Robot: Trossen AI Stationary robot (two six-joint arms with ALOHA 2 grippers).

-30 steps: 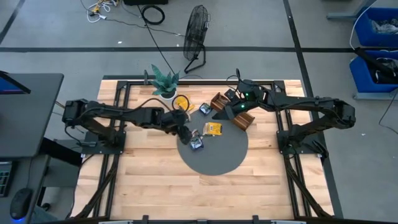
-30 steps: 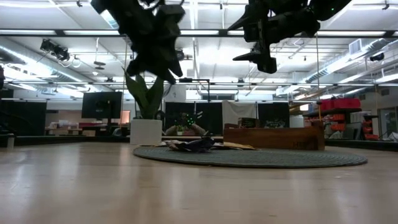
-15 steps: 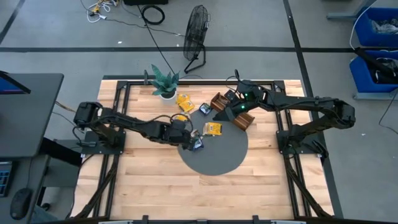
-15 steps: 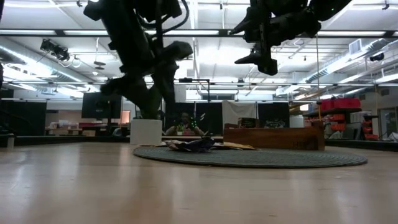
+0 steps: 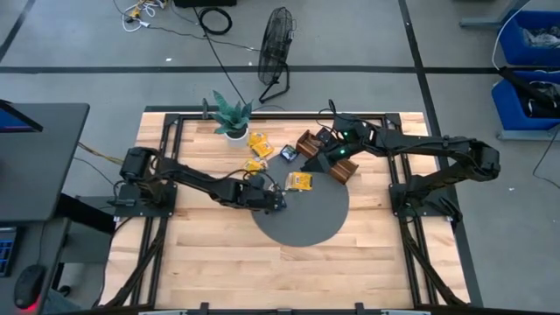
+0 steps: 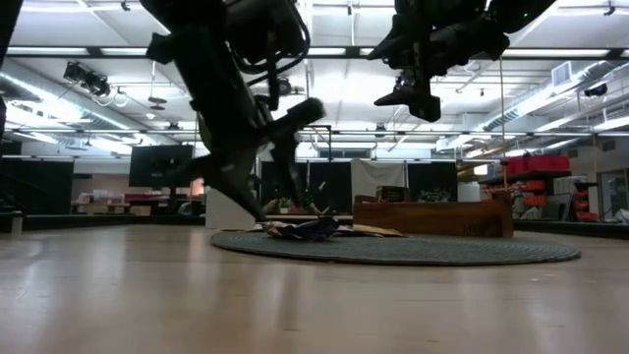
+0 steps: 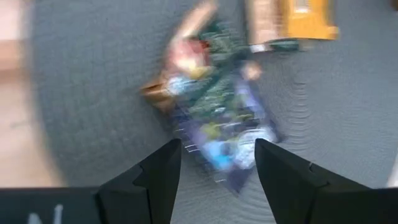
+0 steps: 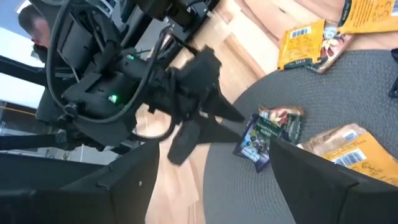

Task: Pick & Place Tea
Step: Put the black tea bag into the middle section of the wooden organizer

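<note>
On the round grey mat (image 5: 306,223) lies a dark blue tea packet (image 5: 278,201) with a reddish packet tucked under its far end (image 7: 186,59). My left gripper (image 5: 271,199) hangs open low over it, slanting down; in the left wrist view the dark blue packet (image 7: 227,124) lies just ahead of the spread fingers (image 7: 163,177), and I cannot tell whether they touch it. A yellow packet (image 5: 300,181) lies beside it on the mat. Two more yellow packets (image 5: 257,140) lie on the wood and another dark blue one (image 5: 287,154) on the mat's far rim. My right gripper (image 5: 325,157) waits open, high over the wooden tray (image 5: 339,168).
A potted plant (image 5: 232,118) stands at the far edge, left of the packets. The brown tray (image 6: 432,216) sits at the mat's far right rim. Black frame rails (image 5: 166,157) flank the table. A person sits in the room beyond (image 8: 34,22).
My left gripper has sunk toward the mat and gone toward the near edge and slightly right, ending low over the dark blue packet, and its wrist has rolled. The arm no longer covers the yellow packets by the plant. The packets lie where they were.
</note>
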